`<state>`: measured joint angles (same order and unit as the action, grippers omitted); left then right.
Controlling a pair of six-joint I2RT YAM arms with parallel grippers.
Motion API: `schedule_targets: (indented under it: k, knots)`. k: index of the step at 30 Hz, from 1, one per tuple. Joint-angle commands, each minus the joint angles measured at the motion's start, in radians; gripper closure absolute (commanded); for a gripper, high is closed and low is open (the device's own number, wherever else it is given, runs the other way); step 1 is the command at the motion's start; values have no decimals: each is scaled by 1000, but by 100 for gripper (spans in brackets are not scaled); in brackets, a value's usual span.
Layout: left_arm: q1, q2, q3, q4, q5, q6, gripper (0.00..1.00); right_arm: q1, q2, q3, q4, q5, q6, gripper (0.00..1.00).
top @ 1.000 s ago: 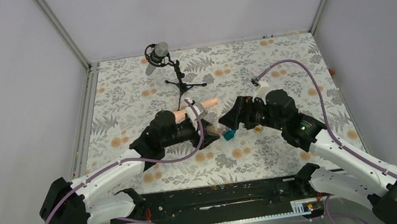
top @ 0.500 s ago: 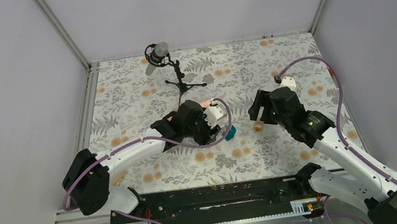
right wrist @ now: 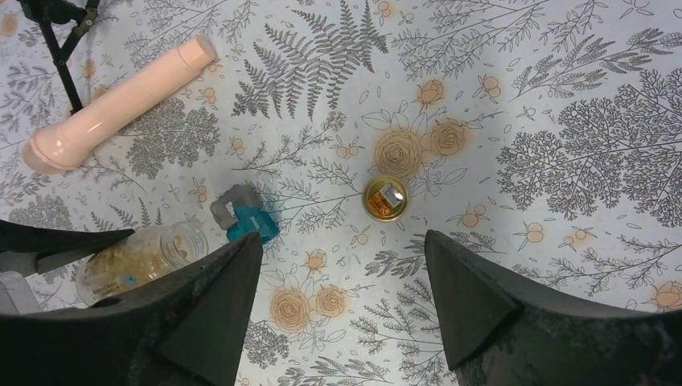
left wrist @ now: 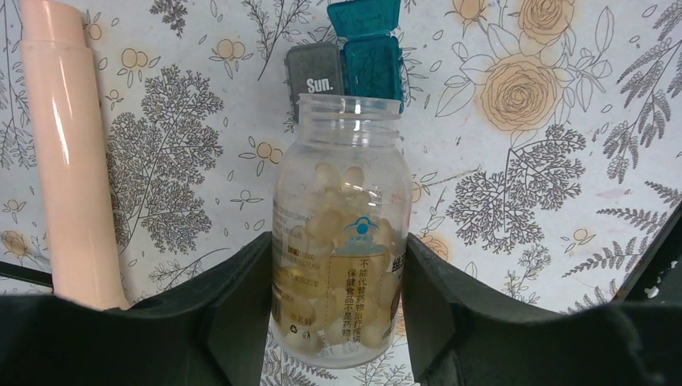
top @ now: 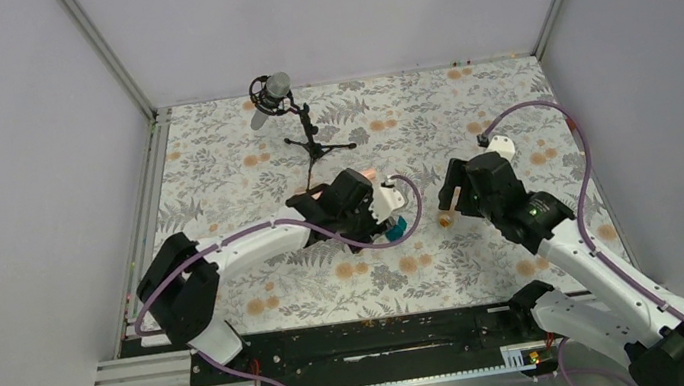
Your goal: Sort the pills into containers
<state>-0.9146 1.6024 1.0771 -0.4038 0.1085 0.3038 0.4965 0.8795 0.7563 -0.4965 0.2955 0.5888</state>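
My left gripper (left wrist: 338, 249) is shut on a clear pill bottle (left wrist: 342, 185) full of pale yellow pills. The bottle lies sideways, its open mouth pointing at the tiny teal-and-grey box (left wrist: 354, 60), whose teal lid stands open. The box also shows in the top view (top: 395, 231) and the right wrist view (right wrist: 245, 215). The pill bottle's small gold lid lies upturned on the cloth to the right of the box, and shows in the top view (top: 445, 220). My right gripper (right wrist: 344, 237) is open and empty, above the cloth near the gold lid.
A long peach cylinder (left wrist: 68, 153) lies left of the pill bottle, also in the right wrist view (right wrist: 112, 104). A microphone on a small black tripod (top: 293, 124) stands at the back. The floral cloth (top: 505, 89) covers the table between white walls.
My left arm has come down with the pill bottle, beside the teal box. My right gripper has drawn back to the right, away from the box, to near the gold lid.
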Motion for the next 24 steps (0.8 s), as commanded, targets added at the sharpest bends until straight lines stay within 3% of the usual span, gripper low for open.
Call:
schedule_targets:
  k: [1,12,24]
  knots:
    - [-12,23,64,-7,-43,24,100,-10,-11,-13,3,30,-13,19]
    - [-29,100,122,-40,-56,31,100,-23,-23,-32,11,30,-21,18]
    - [-64,187,207,-120,-160,38,100,-39,-23,-50,-1,46,-16,18]
